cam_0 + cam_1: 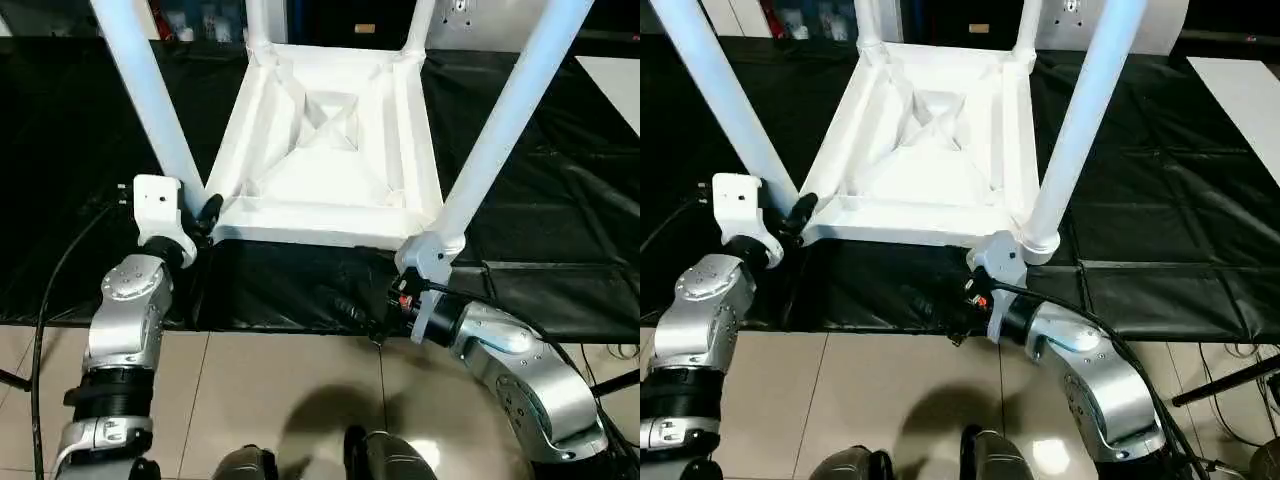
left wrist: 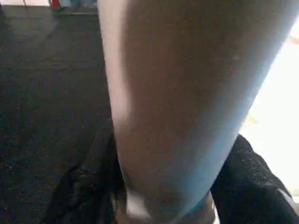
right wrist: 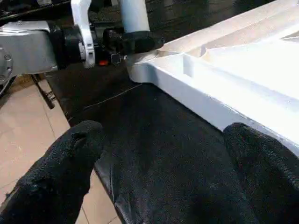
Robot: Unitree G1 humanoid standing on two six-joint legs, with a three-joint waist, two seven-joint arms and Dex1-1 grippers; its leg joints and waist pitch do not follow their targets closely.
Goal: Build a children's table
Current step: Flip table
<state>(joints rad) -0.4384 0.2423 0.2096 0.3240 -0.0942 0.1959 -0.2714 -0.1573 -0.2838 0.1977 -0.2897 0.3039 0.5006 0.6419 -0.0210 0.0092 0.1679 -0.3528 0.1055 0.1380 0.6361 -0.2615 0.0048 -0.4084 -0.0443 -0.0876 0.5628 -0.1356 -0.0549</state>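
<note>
Count from my head cam: 1 tabletop [image 1: 330,150], centre frame. 4 legs standing up from its corners: near-left [image 1: 150,95], near-right [image 1: 510,120], far-left [image 1: 265,22] and far-right [image 1: 420,25] at the top edge. 1 black sheet [image 1: 560,230] under it all. My 2 forearms: left [image 1: 125,320] lower left, right [image 1: 520,365] lower right.

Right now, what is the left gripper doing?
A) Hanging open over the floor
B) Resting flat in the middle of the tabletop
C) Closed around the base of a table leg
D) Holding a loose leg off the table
C: the left gripper's fingers flank the near-left leg at its corner socket.
</note>
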